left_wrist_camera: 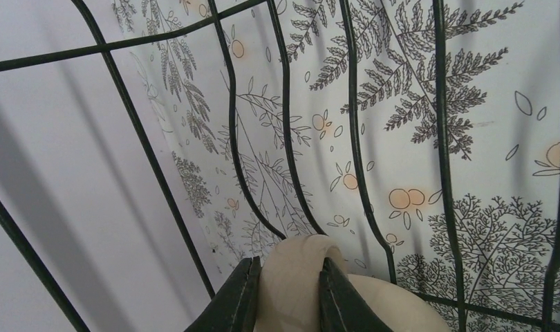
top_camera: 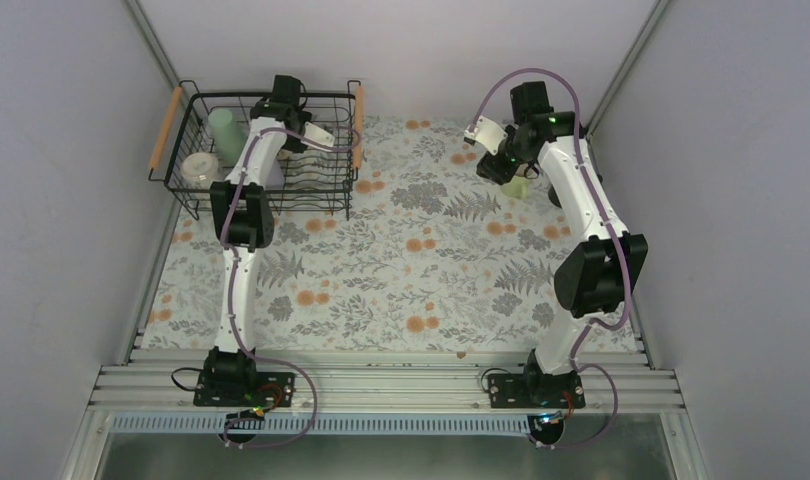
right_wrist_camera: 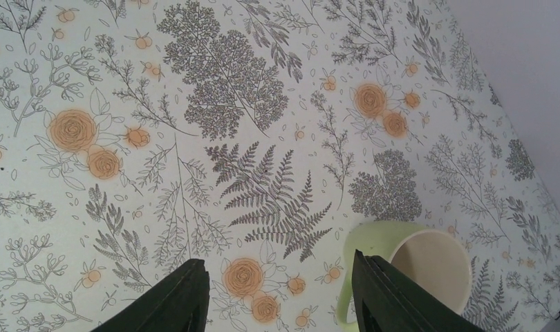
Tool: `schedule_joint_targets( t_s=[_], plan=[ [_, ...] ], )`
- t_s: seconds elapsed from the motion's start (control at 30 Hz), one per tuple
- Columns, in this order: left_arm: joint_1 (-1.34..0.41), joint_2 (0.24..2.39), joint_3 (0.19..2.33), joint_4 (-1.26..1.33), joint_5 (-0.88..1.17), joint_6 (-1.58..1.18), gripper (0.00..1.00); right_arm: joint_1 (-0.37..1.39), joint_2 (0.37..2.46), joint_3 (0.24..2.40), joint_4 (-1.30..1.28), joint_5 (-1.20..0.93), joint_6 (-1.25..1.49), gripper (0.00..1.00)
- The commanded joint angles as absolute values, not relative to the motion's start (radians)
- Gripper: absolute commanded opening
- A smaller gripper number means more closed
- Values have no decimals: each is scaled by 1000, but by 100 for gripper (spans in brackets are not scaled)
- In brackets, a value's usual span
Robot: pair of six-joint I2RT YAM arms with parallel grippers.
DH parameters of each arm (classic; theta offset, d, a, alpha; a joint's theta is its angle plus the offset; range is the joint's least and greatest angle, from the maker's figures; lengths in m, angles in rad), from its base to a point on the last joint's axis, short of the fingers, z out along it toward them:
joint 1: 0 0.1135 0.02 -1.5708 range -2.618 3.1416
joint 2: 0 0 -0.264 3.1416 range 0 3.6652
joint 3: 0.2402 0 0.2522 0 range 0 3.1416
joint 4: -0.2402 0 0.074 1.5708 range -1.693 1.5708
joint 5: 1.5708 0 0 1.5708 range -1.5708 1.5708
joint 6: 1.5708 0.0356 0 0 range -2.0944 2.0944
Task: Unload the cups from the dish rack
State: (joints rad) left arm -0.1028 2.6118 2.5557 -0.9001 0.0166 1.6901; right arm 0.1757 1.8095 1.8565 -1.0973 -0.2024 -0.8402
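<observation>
Only the left wrist view shows the left gripper (left_wrist_camera: 290,301) clamped on a beige cup (left_wrist_camera: 291,273), seemingly by its handle, inside the dish rack (top_camera: 358,125). The right gripper (right_wrist_camera: 284,304) is half open above the surface (right_wrist_camera: 194,173). A light green mug (right_wrist_camera: 415,266) stands just beside it, mouth up.

Beige cup (left_wrist_camera: 381,304) cut off at bottom edge; green mug (right_wrist_camera: 422,263) partly behind right claw (right_wrist_camera: 278,257).
</observation>
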Motion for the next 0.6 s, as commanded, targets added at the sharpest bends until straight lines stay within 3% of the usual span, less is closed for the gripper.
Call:
schedule_joint_targets(
  t_s=[0.0, 0.57],
  plan=[
    [-111, 2577, 2569, -922, 35, 1667, 2, 173, 1788, 1899, -1111, -243, -825, 54],
    [-151, 2224, 2571, -808, 103, 1413, 2, 177, 1735, 1957, -1112, -466, -775, 58]
  ],
)
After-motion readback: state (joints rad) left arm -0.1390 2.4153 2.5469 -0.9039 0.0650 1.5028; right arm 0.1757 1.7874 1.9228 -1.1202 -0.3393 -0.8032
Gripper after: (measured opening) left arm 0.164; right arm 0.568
